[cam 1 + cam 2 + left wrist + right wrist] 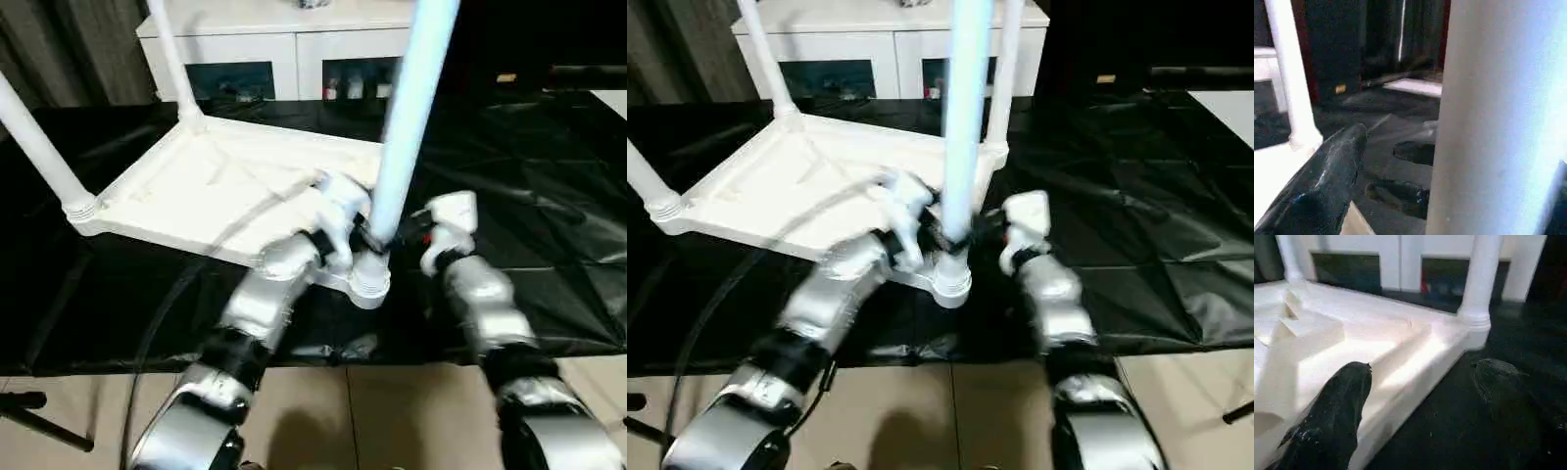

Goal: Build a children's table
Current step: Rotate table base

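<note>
Judging progress, view by view:

Left eye: the tabletop (pixel 225 191) lies upside down on the black-covered bench (pixel 549 245); three legs show upright in corner sockets, the near leg (pixel 411 108) between both grippers. The left gripper (pixel 355 233) sits at that leg's base.

Right eye: a fourth leg (pixel 1004 69) stands at the far right corner, so all four look fitted; seating depth cannot be told. The right gripper (pixel 994 230) is just beside the near leg.

Left wrist: jaws wide, straddling the near leg; a firm grip is not evident.

Right wrist: jaws wide, holding nothing, beside the tabletop's edge.

Left to do: likely pressing legs home and turning the table upright.
</note>
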